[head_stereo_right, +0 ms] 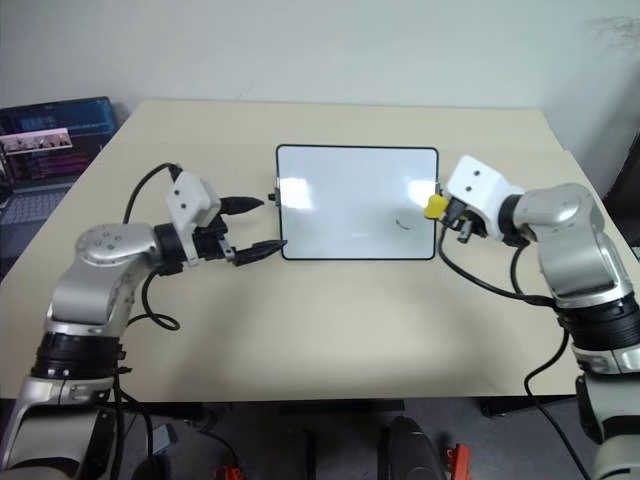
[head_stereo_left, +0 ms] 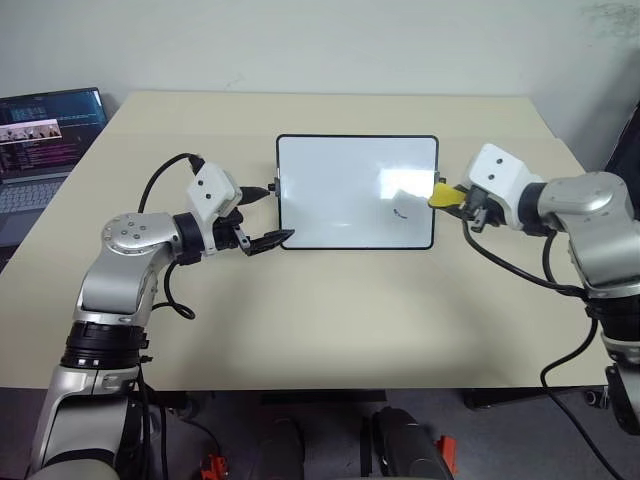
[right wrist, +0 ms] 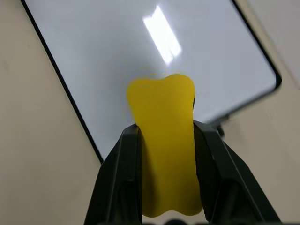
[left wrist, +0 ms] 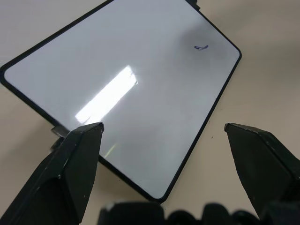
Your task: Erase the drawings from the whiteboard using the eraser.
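The whiteboard point(head_stereo_left: 330, 180) lies flat in the middle of the beige table, its black frame all around. One small blue drawing point(head_stereo_left: 399, 211) sits on its right half, near the front edge; it also shows as a short squiggle point(left wrist: 201, 47) in the left wrist view. My right gripper point(head_stereo_left: 455, 198) hovers at the board's right edge, shut on the yellow eraser point(right wrist: 166, 136), which sticks out past the fingers over the frame. At the board's left edge my left gripper point(head_stereo_left: 278, 212) stands open, its fingers point(left wrist: 77, 154) spread wide and holding nothing.
An open laptop point(head_stereo_left: 45, 140) stands off the table's far left corner. The table top point(head_stereo_left: 330, 320) stretches bare in front of the board. Black cables loop from both wrists over the table near each arm.
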`<state>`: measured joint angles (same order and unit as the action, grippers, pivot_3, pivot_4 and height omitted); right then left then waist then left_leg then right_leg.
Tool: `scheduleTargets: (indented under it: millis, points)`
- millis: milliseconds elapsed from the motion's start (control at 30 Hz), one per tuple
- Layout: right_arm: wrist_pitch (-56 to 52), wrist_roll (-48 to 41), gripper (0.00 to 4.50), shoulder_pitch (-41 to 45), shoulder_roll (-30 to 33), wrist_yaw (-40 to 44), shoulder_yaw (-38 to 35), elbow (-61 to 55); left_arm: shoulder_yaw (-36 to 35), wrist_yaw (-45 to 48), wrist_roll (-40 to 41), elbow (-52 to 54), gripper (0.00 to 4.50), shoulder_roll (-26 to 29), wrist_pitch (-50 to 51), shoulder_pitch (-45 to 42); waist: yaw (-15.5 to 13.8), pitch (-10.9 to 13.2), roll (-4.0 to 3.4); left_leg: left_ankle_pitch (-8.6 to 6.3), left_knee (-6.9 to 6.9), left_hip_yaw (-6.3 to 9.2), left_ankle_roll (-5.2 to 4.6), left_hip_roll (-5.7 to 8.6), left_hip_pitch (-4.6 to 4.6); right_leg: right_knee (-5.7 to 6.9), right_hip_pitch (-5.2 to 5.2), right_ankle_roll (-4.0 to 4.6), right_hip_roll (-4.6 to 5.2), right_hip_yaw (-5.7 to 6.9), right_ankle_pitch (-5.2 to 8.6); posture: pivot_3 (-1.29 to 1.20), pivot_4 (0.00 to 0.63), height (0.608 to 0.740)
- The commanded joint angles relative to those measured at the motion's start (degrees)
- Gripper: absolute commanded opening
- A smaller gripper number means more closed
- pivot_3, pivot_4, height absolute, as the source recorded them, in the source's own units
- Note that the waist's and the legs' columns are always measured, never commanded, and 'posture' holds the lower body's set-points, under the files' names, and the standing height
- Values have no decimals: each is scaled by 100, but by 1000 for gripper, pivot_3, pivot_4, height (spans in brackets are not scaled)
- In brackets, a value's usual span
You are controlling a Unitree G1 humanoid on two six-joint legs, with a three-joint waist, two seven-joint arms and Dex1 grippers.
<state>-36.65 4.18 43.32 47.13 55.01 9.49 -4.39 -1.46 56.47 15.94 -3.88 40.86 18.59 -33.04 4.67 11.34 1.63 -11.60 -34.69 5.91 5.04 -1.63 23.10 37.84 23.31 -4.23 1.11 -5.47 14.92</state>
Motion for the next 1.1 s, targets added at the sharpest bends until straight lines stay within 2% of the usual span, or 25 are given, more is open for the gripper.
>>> scheduleTargets:
  millis: [33,700,867,1000,1100]
  points:
    - [168,-73,1123,7,290,-10,-363,-13,-158,90,94,55,4500,141,-14,-178,10,3,-1,0,0,-1,0,0,0,0,0,0,0,-1,0,0,150,740]
    - [289,-211,1123,61,209,-165,-397,232,-135,125,91,237,4500,136,155,-158,12,4,0,0,-1,-5,0,-2,-2,3,1,3,-1,-4,-2,0,150,740]
    - [394,-446,1123,314,-614,-777,-632,508,14,147,25,165,4500,14,108,-216,37,4,1,0,-3,-7,0,-2,-5,9,1,4,-1,-6,-2,0,150,740]
    - [934,-154,1123,250,-1169,-1442,-445,954,286,182,-28,210,4500,-222,83,-231,11,4,0,0,-9,-5,0,-3,-5,11,-3,14,-3,-5,-9,0,150,740]
    - [1518,183,1123,240,-1274,-1878,-301,1412,391,142,-116,161,4500,-295,32,-246,-18,5,0,0,-10,-4,0,-1,-1,11,-2,23,-2,-4,-14,0,150,740]
